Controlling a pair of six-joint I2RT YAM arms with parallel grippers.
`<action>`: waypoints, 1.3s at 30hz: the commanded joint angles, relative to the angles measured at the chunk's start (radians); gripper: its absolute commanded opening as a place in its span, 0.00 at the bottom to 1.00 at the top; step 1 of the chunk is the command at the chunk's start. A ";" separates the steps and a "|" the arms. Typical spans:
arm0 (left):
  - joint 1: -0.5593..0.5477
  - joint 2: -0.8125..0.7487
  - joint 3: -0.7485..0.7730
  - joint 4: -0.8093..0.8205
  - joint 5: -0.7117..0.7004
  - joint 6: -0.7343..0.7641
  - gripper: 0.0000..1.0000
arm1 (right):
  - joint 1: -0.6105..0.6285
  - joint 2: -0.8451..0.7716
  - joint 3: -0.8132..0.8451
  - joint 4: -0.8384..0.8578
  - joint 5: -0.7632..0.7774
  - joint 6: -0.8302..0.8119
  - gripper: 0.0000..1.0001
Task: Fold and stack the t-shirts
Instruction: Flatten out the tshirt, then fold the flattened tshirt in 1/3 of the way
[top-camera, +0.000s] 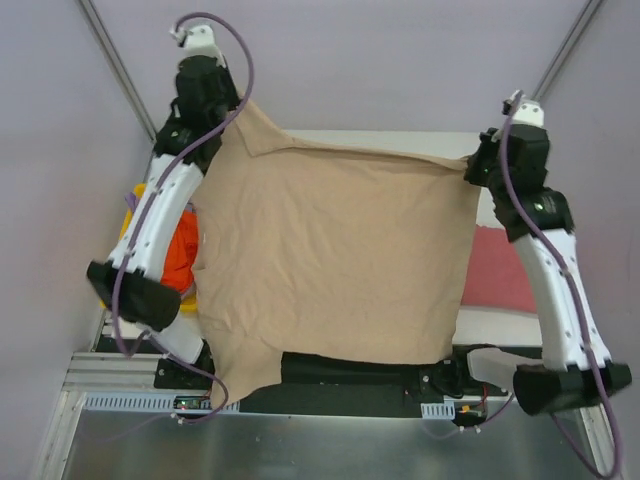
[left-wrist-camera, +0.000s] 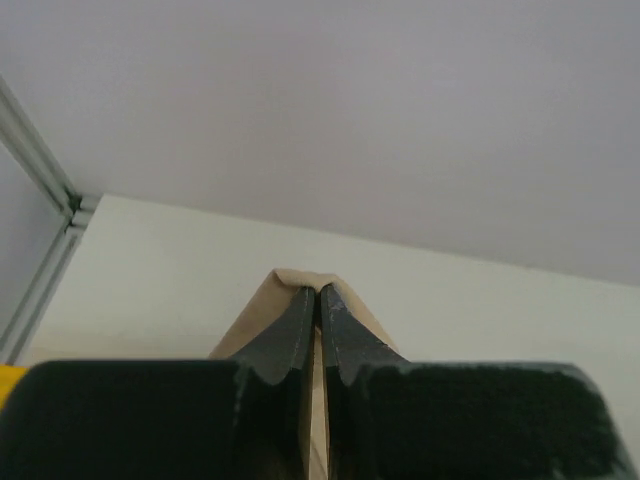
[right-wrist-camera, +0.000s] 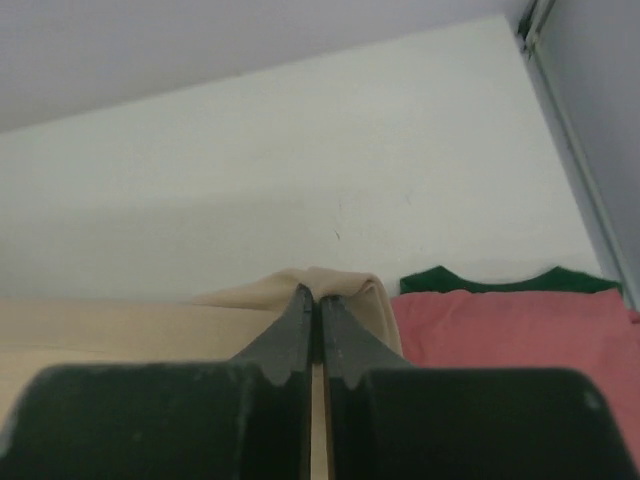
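Tan t-shirt (top-camera: 330, 260) — plain, outspread, aloft

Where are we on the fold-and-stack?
Done: red shirt lies flat at right, green cloth at its far edge. In hand: left gripper and right gripper each pinch the tan shirt, spread unfolded. To do: fold it, plus the bunched orange shirt.

Left arm (top-camera: 160, 215): white moulded link shells, black joint housings, and a white cap at the far end. Right arm (top-camera: 562, 290): same build and colours. One purple-grey cable (top-camera: 248, 60) runs along each arm (loose, outside the shells). Left gripper (left-wrist-camera: 318, 292) and right gripper (right-wrist-camera: 313, 293): dark matte fingers tapering to narrow tips, mounted on broad black blocks with a grainy finish.
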 joint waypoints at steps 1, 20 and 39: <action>0.058 0.218 -0.017 0.085 0.033 0.028 0.00 | -0.132 0.184 -0.169 0.338 -0.201 0.050 0.01; 0.109 0.924 0.375 0.081 0.202 0.032 0.00 | -0.169 1.110 0.343 0.293 -0.387 0.114 0.01; 0.116 0.509 -0.030 -0.016 0.240 -0.062 0.00 | -0.186 0.952 0.277 0.124 -0.451 0.154 0.02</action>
